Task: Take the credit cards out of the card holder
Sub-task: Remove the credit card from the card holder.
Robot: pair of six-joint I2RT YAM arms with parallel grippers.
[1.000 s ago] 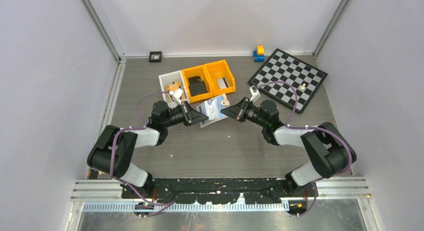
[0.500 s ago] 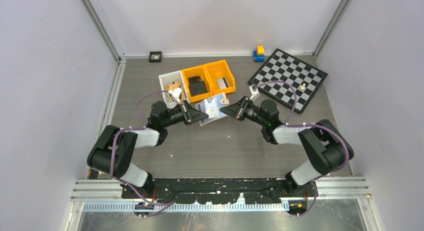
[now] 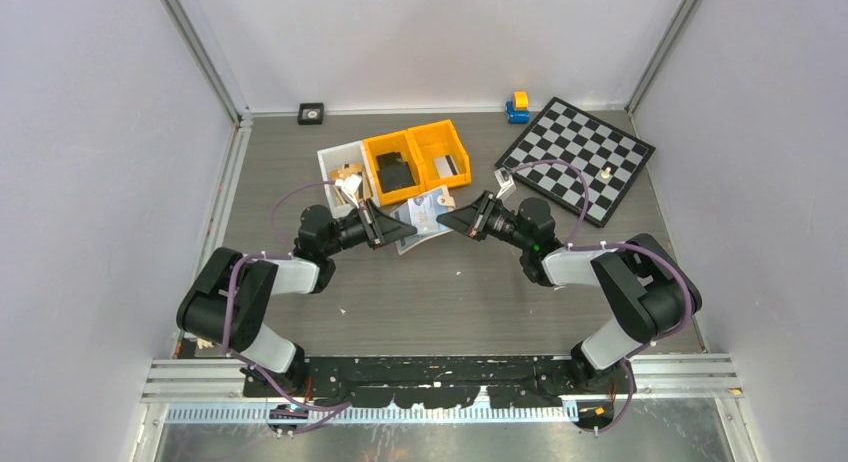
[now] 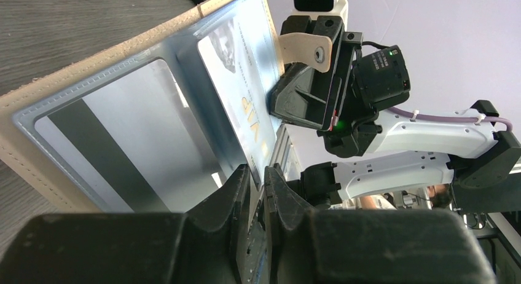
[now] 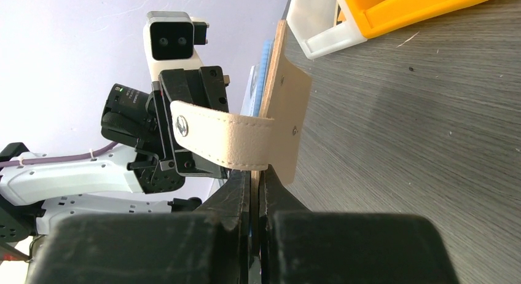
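The open card holder hangs between the two arms, just near of the orange bins. The right gripper is clenched on its strap-side edge. The left gripper has its jaws narrowly apart around a silvery card's edge; whether they pinch it cannot be told.

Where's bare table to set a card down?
Bare: the wide near stretch between the left arm and right arm, nearer than the card holder; also from the white bin to the left wall. Crowded: the back, with orange bins and chessboard.
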